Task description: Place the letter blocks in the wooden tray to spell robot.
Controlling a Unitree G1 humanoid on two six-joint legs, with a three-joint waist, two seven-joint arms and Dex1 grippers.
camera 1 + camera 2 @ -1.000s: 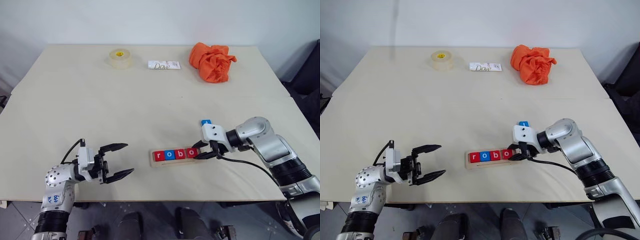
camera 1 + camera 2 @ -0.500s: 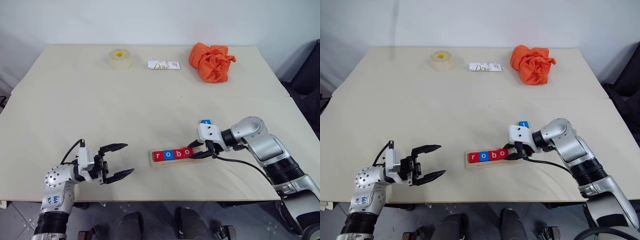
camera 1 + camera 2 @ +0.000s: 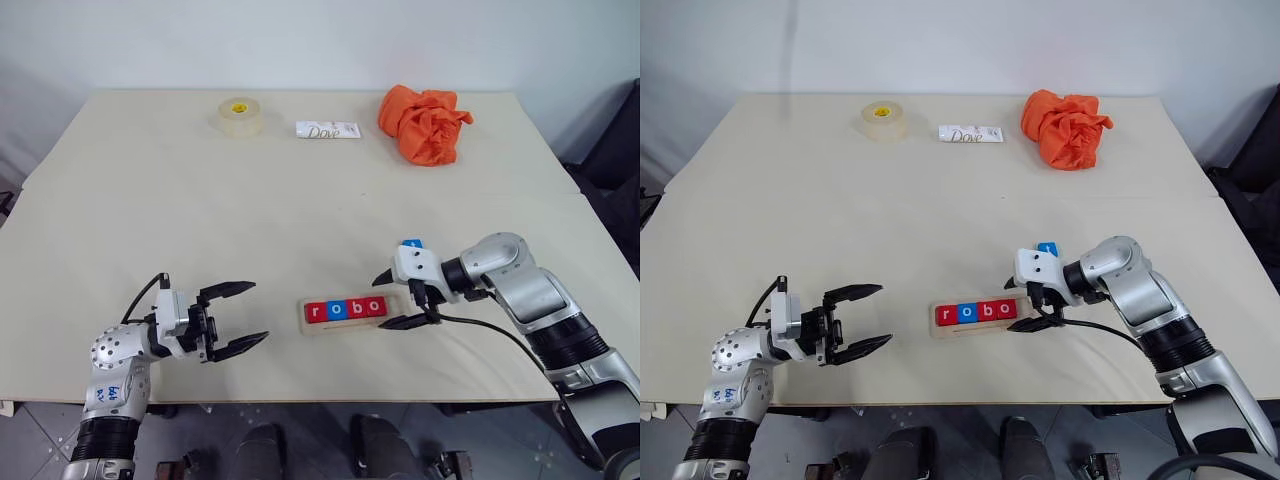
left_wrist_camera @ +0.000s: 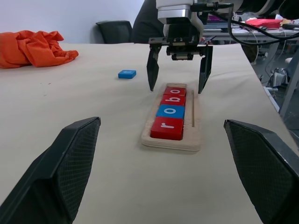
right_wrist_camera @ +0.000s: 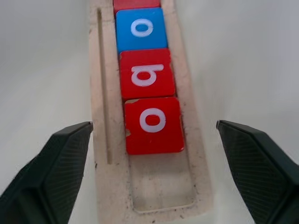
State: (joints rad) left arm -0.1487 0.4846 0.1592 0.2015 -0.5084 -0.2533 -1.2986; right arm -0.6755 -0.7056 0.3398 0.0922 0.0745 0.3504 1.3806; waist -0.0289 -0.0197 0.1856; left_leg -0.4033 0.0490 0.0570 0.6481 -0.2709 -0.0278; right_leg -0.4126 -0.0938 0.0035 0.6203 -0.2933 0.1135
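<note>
The wooden tray point(image 3: 346, 326) lies near the table's front edge and holds letter blocks reading r point(image 3: 318, 311), o point(image 3: 338, 310), b point(image 3: 357, 308), o point(image 3: 375, 306). Its right-end slot point(image 5: 161, 186) is bare. My right gripper point(image 3: 389, 300) is open, its fingers point(image 5: 51, 172) straddling that end of the tray without touching the last red o point(image 5: 153, 125). A blue block point(image 4: 127, 73) lies on the table just beyond the right wrist. Left of the tray, my left gripper point(image 3: 258, 312) hovers open and holds nothing.
At the table's far side sit a roll of tape point(image 3: 240, 114), a white Dove packet point(image 3: 327, 129) and a crumpled orange cloth point(image 3: 424, 123). A seam crosses the table point(image 3: 300, 190) between them and the tray.
My right gripper has opened and let go of the red o block, which now rests in the tray against the b. The left arm has stayed still.
</note>
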